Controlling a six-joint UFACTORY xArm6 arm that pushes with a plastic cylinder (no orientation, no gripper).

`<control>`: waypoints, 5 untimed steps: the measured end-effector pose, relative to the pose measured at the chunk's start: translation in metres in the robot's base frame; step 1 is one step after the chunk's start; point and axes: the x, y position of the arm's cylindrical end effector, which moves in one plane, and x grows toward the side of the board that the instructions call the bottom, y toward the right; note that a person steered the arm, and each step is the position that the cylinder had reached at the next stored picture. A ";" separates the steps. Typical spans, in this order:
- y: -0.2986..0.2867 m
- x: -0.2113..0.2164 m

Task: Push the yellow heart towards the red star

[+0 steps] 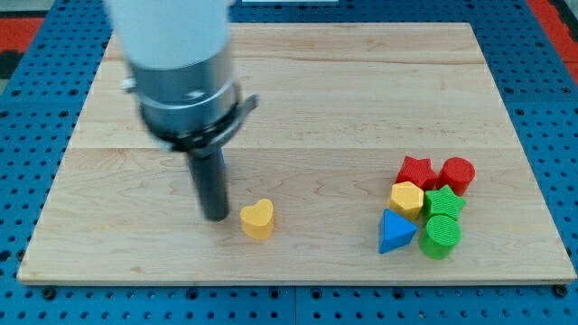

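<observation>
The yellow heart (257,218) lies on the wooden board near the view's bottom, left of centre. The red star (417,171) sits far to the view's right, at the top left of a cluster of blocks. My tip (216,217) rests on the board just to the left of the yellow heart, with a small gap between them. The rod hangs from the big grey and white arm body at the view's top left.
The cluster by the red star holds a red cylinder (457,174), a yellow hexagon (407,199), a green star (444,202), a blue triangle (396,231) and a green cylinder (441,236). The wooden board (316,90) lies on a blue pegboard.
</observation>
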 end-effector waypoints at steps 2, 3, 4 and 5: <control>0.096 0.011; 0.113 -0.001; 0.105 -0.015; 0.150 -0.025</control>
